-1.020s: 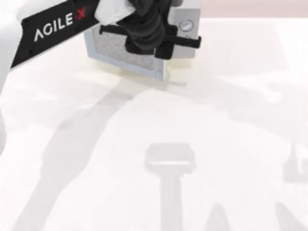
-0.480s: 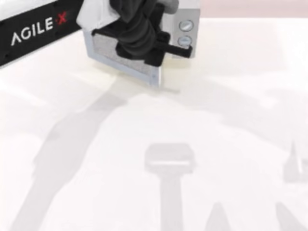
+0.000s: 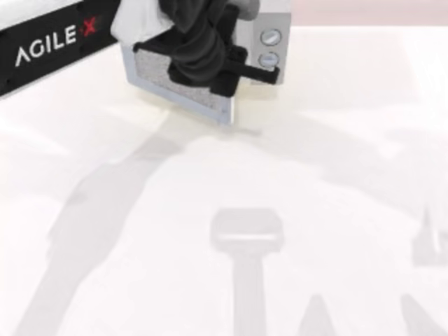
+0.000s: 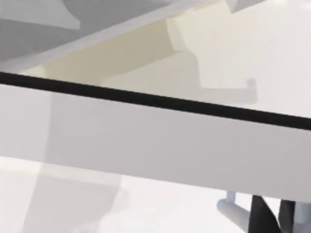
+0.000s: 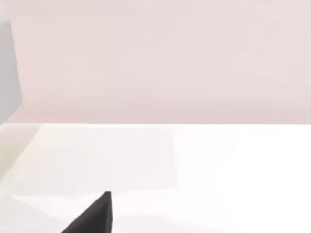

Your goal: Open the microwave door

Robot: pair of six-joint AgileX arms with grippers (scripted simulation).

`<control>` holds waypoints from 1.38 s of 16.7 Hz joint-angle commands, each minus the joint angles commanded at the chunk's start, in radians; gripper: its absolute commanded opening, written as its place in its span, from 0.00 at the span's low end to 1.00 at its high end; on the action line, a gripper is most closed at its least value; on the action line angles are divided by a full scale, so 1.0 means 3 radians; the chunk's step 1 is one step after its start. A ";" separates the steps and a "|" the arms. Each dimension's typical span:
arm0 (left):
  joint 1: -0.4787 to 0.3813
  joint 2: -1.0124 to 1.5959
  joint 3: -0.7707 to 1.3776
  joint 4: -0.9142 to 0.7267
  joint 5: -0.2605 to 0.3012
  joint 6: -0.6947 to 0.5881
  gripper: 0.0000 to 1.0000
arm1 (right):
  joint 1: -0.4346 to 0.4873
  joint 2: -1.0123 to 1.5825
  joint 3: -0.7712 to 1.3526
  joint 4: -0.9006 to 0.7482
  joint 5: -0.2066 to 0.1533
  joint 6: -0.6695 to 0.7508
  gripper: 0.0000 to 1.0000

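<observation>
At the table's (image 3: pixel 315 210) far left, the microwave door (image 3: pixel 183 89) stands partly swung out from the microwave (image 3: pixel 276 28), a stiff, light hinged panel best taken by its thin free-edge handle, while the left tool (image 3: pixel 210 66) hangs over it, its opening impossible to tell.

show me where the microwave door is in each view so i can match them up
Top view: the microwave door sits at the top, left of centre, swung partly out, under the left gripper.
Left wrist view: it is the broad pale band with a dark edge crossing the picture.
Right wrist view: not in it.
Shared landmark: the microwave, whose pale cavity shows behind the door.
</observation>
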 joint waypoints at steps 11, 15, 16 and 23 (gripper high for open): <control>0.0000 0.0000 0.0000 0.0000 0.0000 0.0000 0.00 | 0.0000 0.0000 0.0000 0.0000 0.0000 0.0000 1.00; 0.0000 0.0000 0.0000 0.0000 0.0000 0.0000 0.00 | 0.0000 0.0000 0.0000 0.0000 0.0000 0.0000 1.00; 0.0000 0.0000 0.0000 0.0000 0.0000 0.0000 0.00 | 0.0000 0.0000 0.0000 0.0000 0.0000 0.0000 1.00; 0.0083 -0.0217 -0.0300 0.0112 0.0189 0.0322 0.00 | 0.0000 0.0000 0.0000 0.0000 0.0000 0.0000 1.00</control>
